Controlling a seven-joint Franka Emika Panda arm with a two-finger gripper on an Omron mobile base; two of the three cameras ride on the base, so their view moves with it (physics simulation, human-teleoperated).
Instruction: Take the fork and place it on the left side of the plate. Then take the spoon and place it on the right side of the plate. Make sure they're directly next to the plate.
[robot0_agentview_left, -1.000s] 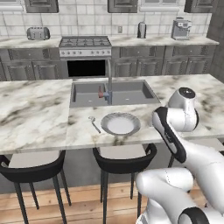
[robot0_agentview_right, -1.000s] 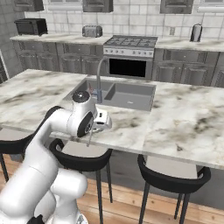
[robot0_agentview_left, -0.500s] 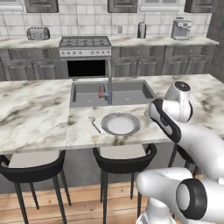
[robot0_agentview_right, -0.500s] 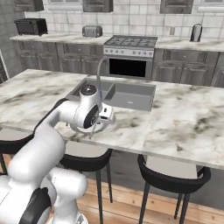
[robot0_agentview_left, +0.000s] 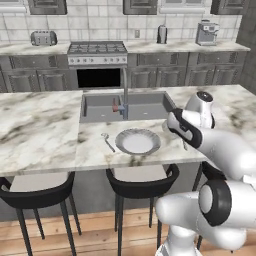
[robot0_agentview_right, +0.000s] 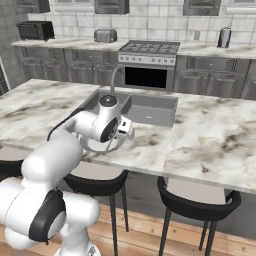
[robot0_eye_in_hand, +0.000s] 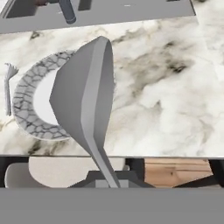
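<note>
A marble kitchen island with a sunken sink (robot0_agentview_left: 127, 106) and a faucet (robot0_agentview_left: 124, 95) fills the scene. In the left base view, the round pale plate (robot0_agentview_left: 137, 141) sits near the island's front edge, just in front of the sink. The fork (robot0_agentview_left: 107, 141) lies directly at the plate's nine o'clock, close beside the rim, apparently already in its place. The white robot arm reaches over the counter at the plate's three o'clock. In the hand view, the spoon (robot0_eye_in_hand: 85, 105) stands large in the foreground, its bowl upward and its thin handle running down into the gripper (robot0_eye_in_hand: 107, 181), which is clamped on the handle near the bowl; the fingertips themselves are hidden by it. Behind the spoon lie the plate (robot0_eye_in_hand: 30, 111) and, at its far side, the fork (robot0_eye_in_hand: 8, 87). The spoon looks light, rigid and smooth, so it may slip or swivel in a narrow pinch on the handle; setting it down gently, flat, at the plate's three o'clock, right beside the rim, seems the step left.
</note>
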